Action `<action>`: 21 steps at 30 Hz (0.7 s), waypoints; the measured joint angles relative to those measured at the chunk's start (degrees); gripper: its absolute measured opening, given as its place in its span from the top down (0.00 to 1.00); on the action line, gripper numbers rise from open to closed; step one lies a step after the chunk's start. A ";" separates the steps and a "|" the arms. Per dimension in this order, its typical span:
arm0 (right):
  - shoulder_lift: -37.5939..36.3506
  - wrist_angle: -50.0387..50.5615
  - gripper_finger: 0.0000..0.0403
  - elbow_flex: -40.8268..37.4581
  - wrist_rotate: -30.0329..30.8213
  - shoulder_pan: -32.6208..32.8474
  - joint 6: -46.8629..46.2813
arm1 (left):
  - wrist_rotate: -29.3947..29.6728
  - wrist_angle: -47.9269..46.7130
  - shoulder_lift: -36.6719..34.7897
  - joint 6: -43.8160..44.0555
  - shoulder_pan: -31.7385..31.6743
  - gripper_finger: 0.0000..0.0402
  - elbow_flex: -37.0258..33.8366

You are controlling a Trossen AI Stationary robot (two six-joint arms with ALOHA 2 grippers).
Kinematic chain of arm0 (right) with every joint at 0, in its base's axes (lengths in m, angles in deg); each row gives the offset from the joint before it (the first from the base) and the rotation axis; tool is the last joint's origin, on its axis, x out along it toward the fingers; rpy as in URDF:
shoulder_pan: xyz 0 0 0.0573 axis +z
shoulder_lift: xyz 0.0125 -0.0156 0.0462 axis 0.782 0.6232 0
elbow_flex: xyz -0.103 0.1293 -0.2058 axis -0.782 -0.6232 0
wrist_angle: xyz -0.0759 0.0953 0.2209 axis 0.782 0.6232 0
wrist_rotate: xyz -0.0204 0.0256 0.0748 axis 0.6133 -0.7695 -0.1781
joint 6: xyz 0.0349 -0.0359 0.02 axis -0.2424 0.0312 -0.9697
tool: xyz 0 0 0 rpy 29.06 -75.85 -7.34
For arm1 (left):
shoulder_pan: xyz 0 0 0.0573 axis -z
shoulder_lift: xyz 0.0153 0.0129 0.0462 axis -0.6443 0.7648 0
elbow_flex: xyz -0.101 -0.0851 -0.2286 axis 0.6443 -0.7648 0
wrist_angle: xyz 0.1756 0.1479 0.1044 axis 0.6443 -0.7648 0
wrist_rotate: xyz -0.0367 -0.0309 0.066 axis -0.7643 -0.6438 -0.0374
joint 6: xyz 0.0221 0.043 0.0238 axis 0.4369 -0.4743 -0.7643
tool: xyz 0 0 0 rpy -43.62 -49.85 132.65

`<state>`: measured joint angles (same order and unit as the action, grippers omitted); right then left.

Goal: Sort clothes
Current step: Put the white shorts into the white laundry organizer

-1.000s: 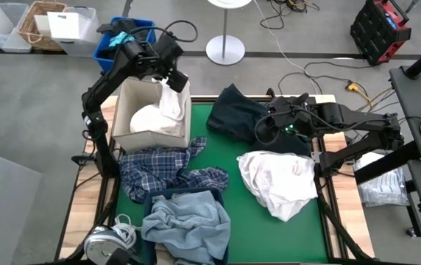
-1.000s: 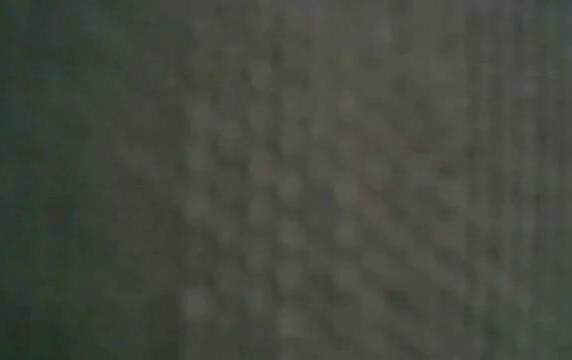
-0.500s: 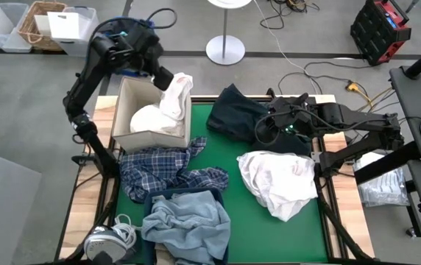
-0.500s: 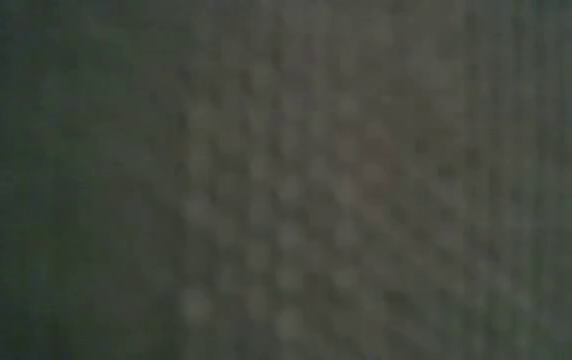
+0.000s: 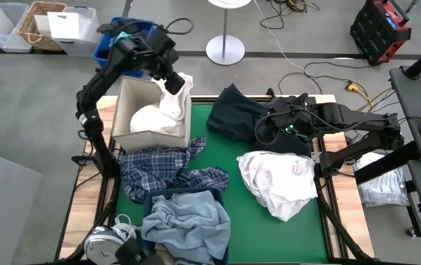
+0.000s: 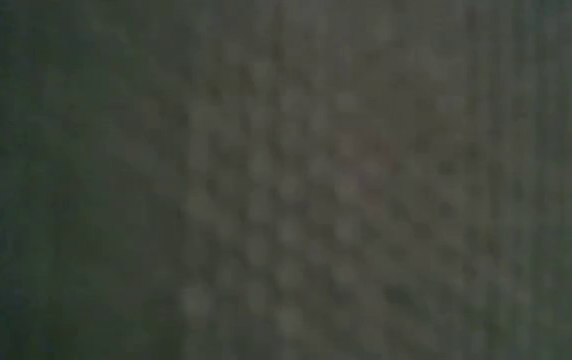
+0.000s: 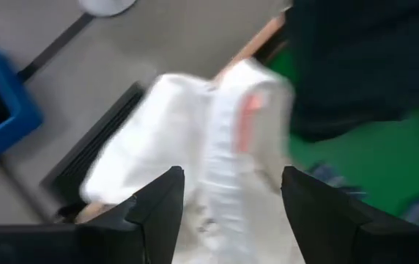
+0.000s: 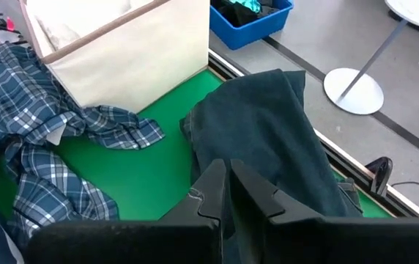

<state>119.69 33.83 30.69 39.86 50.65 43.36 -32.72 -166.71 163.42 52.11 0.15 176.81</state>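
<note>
Two arms in view, left one working. Left gripper (image 5: pixel 172 79) is over the far right corner of the beige box (image 5: pixel 124 110), fingers (image 7: pixel 158 213) spread apart with a white shirt (image 5: pixel 175 97) draped across that corner and rim, partly hanging outside; can't tell if the fingers touch it. Another white garment (image 5: pixel 146 118) lies balled inside the box. Box sits at the table's far left edge, blue bin (image 5: pixel 107 46) just behind it off the table.

Right gripper (image 5: pixel 262 131) rests on the dark navy piece (image 5: pixel 234 110) near the far edge of the green mat (image 5: pixel 251 221), fingers (image 8: pixel 217 192) pressed together, not clearly pinching cloth.

Plaid shirt (image 5: pixel 163 169) sprawls just in front of the box, touching its front wall. Light blue denim (image 5: pixel 187 224) fills a dark bin at the near edge. White shirt pile (image 5: pixel 280 180) lies right of centre, close to the mat's right edge.

Open green mat shows between the box and the navy piece, and down the middle toward the near right corner. Low view shows only blur.
</note>
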 joint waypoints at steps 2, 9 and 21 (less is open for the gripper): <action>0.00 -0.04 0.97 0.00 0.08 0.00 0.25 | 3.23 -0.54 1.31 0.15 -0.09 0.49 -1.02; 0.00 -0.13 0.97 0.00 0.13 0.00 0.02 | 3.91 -0.90 2.92 -0.82 -0.04 0.49 -3.16; 0.00 -0.11 0.97 0.00 0.99 0.00 0.29 | -4.10 1.14 3.13 -3.81 -0.05 0.50 -8.59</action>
<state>119.69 33.72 30.69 40.84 50.65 43.64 -36.82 -165.57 166.55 48.31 0.10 168.21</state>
